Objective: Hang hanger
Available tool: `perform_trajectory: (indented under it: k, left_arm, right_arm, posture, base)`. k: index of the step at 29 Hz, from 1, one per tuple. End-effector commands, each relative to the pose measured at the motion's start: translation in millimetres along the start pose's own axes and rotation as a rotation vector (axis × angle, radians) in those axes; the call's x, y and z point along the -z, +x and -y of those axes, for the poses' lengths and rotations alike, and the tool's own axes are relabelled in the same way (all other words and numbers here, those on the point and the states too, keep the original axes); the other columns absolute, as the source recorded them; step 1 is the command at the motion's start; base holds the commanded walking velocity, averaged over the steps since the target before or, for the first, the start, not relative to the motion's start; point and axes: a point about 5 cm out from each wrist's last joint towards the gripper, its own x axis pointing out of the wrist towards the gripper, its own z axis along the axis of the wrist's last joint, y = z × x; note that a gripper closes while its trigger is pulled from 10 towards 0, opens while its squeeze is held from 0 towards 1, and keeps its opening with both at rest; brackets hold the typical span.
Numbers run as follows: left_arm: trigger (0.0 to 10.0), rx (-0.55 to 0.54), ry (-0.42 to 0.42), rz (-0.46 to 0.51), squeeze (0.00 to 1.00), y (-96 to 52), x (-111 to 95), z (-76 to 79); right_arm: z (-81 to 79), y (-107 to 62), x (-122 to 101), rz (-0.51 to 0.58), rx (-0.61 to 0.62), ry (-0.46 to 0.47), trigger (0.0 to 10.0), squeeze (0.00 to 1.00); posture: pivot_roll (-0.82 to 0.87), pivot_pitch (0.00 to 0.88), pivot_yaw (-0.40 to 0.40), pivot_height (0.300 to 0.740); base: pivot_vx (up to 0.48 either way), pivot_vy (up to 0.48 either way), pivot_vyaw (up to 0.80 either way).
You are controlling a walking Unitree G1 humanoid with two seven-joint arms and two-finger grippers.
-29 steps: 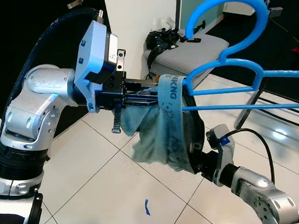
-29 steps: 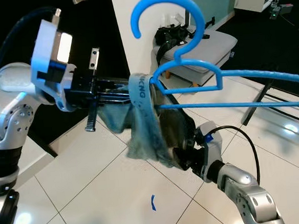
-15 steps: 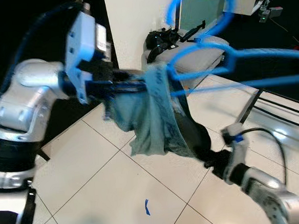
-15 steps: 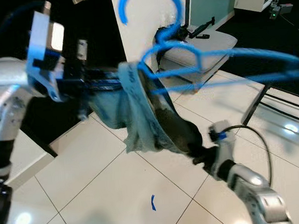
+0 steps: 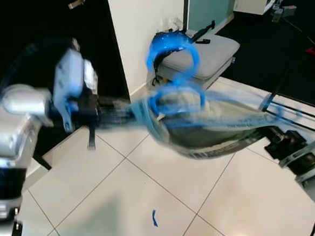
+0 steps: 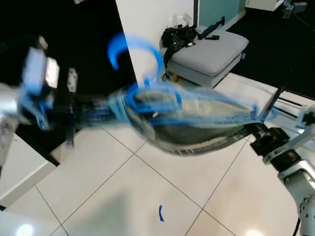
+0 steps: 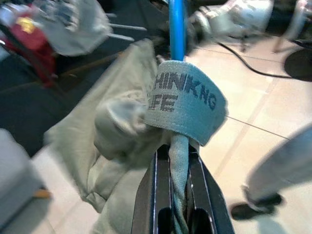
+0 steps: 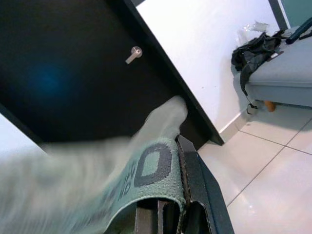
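Your left gripper (image 7: pixel 178 195) pinches the garment's (image 5: pixel 212 127) waistband at 9 o'clock; your right gripper (image 8: pixel 168 207) pinches it at 3, hanger (image 5: pixel 173 68) blurred between.

On the garment's waistband (image 7: pixel 187 100) I read "HINK NG" over "FE". My right wrist view shows a large "O" there, the rest blurred.

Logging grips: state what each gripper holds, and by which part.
Both hold one pale green garment stretched between them. The left gripper pinches its printed waistband beside the blue hanger; the right gripper pinches the waistband's other end.
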Motion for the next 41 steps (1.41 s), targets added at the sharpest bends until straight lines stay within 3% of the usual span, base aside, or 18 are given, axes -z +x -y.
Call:
perform_trajectory:
  k: [1, 5, 10, 20, 23, 24, 28, 41]
  left_arm:
    - [10.0, 0.013, 0.028, 0.001, 0.0, -2.6, -4.5, 2.6]
    - [10.0, -0.007, 0.018, 0.006, 0.0, -6.0, -1.6, 1.9]
    - [10.0, -0.17, 0.032, -0.019, 0.0, -20.4, 7.3, -9.5]
    - [10.0, -0.298, 0.072, -0.097, 0.0, -29.1, 21.3, -10.9]
    - [10.0, -0.289, 0.073, -0.094, 0.0, -25.9, 23.6, -7.1]
    - [10.0, -0.256, 0.073, -0.088, 0.0, -17.1, 26.1, -0.4]
    - [10.0, -0.216, 0.068, -0.069, 0.0, -6.5, 27.6, 7.1]
    - [10.0, -0.174, 0.098, -0.111, 0.0, 0.3, 33.5, 12.1]
  right_arm:
    - [0.1, 1.1, 2.8, -0.003, 0.003, 0.027, 0.0, 0.0]
    - [2.6, 2.0, 2.6, -0.002, 0.018, 0.037, 0.0, 0.0]
    - [12.8, 3.9, 6.6, -0.047, 0.096, 0.063, 0.0, 0.0]
    - [31.2, 3.2, 2.8, -0.02, 0.224, 0.09, 0.0, 0.0]
    - [33.2, 3.9, -0.6, 0.004, 0.243, 0.109, 0.0, 0.0]
    - [34.4, 5.5, -3.1, 0.017, 0.254, 0.118, 0.0, 0.0]
    - [34.4, 7.7, -3.7, 0.019, 0.258, 0.117, 0.0, 0.0]
    - [34.3, 10.5, -7.0, 0.021, 0.265, 0.114, 0.0, 0.0]
  posture:
    - [0.01, 0.129, 0.071, 0.74]
    - [0.01, 0.126, 0.067, 0.74]
    - [0.01, 0.123, 0.057, 0.74]
    - [0.02, 0.125, 0.054, 0.74]
    - [0.02, 0.127, 0.055, 0.74]
    - [0.02, 0.131, 0.055, 0.74]
    - [0.02, 0.131, 0.055, 0.74]
    - [0.02, 0.134, 0.055, 0.74]
  base:
    - [0.0, 0.0, 0.0]
    - [0.0, 0.0, 0.0]
    - [0.0, 0.0, 0.0]
    - [0.0, 0.0, 0.0]
    - [0.0, 0.0, 0.0]
    - [0.0, 0.0, 0.0]
    - [0.0, 0.0, 0.0]
    - [0.0, 0.0, 0.0]
